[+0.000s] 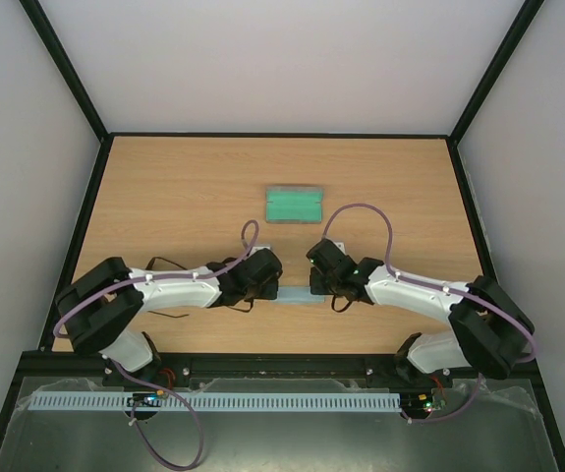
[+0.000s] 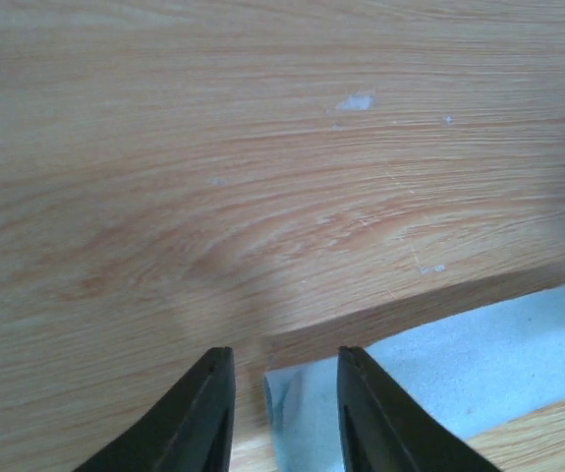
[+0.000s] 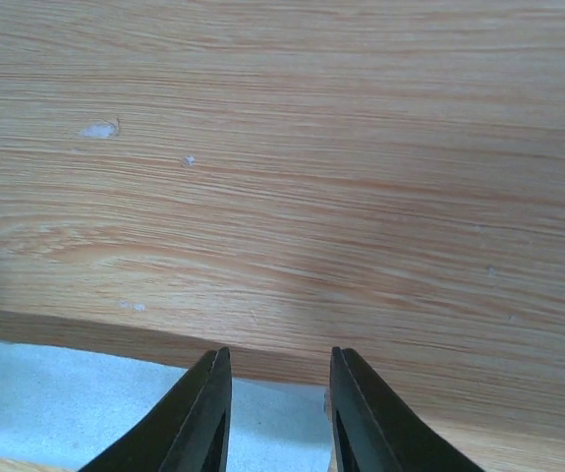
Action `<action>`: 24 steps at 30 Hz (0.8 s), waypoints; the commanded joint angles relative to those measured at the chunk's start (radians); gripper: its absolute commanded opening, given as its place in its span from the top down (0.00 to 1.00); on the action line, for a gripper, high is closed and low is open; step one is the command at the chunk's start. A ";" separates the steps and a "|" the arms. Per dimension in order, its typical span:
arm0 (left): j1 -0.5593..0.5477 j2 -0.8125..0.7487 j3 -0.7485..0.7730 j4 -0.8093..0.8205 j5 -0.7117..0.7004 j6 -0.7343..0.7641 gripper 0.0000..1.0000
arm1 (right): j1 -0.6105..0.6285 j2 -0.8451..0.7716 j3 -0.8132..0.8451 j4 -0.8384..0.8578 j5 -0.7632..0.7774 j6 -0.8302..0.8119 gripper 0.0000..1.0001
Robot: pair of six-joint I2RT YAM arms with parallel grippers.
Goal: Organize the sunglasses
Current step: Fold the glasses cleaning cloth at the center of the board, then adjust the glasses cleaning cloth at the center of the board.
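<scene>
Both arms stretch inward, low over the wooden surface. The left end effector and right end effector are released, slightly parted above the light blue narrow cloth. The thin black sunglasses cannot be made out.

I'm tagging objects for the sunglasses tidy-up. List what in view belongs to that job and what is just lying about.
Likely part of the job:
- open grey case, green inside
- light blue cloth, lying between the left gripper and the right gripper
- the sunglasses themselves cannot be made out

Just lying about:
- white ridged strip by the arm bases
</scene>
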 commanded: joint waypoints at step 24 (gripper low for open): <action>0.023 -0.130 -0.179 0.356 0.498 -0.113 0.95 | -0.010 -0.167 -0.238 0.467 -0.563 0.235 0.96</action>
